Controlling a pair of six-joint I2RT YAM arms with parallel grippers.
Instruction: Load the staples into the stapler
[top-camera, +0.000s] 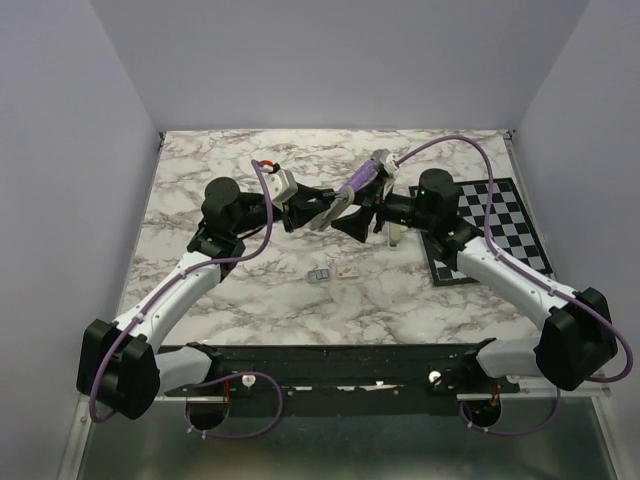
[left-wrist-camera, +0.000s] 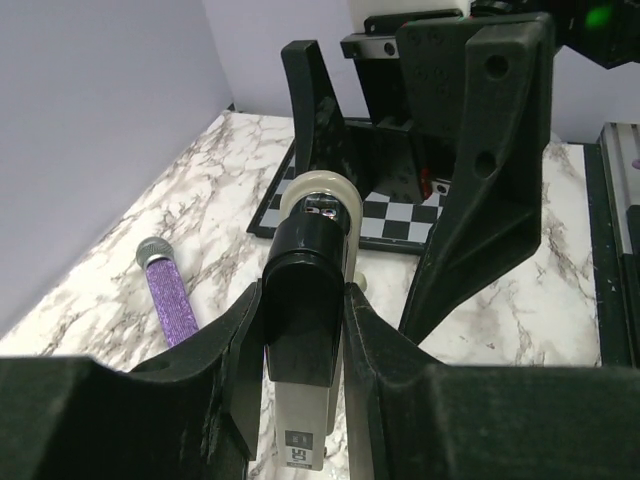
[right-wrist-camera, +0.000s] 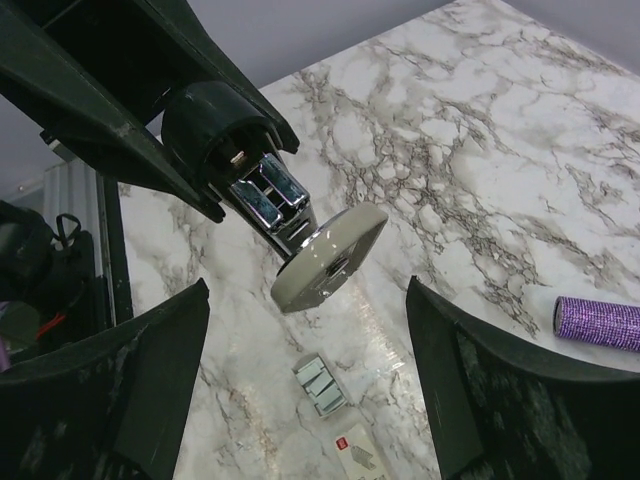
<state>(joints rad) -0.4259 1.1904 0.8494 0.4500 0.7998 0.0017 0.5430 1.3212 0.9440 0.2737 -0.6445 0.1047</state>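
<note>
step: probably opening the stapler (right-wrist-camera: 328, 256) so the rail is bare for loading; staples not yet picked up
left fingers (left-wrist-camera: 225, 350): pinching the stapler's dark body from both sides, held above the table (top-camera: 250, 310), centre of the top view
right fingers (right-wrist-camera: 150, 380): spread wide, one on each side of the beige end, touching nothing
staples: grey staple block (right-wrist-camera: 318, 385) and cream staple box (right-wrist-camera: 358, 455) lie on the table, lower centre of the right wrist view, just beside each other, well below the stapler
do it well: close on the beige cover only, not the chrome rail; swing it gently so it does not twist out of the left pinch; leave the rail facing up
risk: rounded cover may slip; grey block is tiny and flat, hard to pinch
stapler look: slim, rounded beige plastic end, shiny chrome rail, black smooth body
staples look: block is ribbed metallic, box is matte card with a red mark
table: glossy marble pattern
other: glittery purple microphone centre, behind the grippers; checkered mat (top-camera: 500, 215) right
</note>
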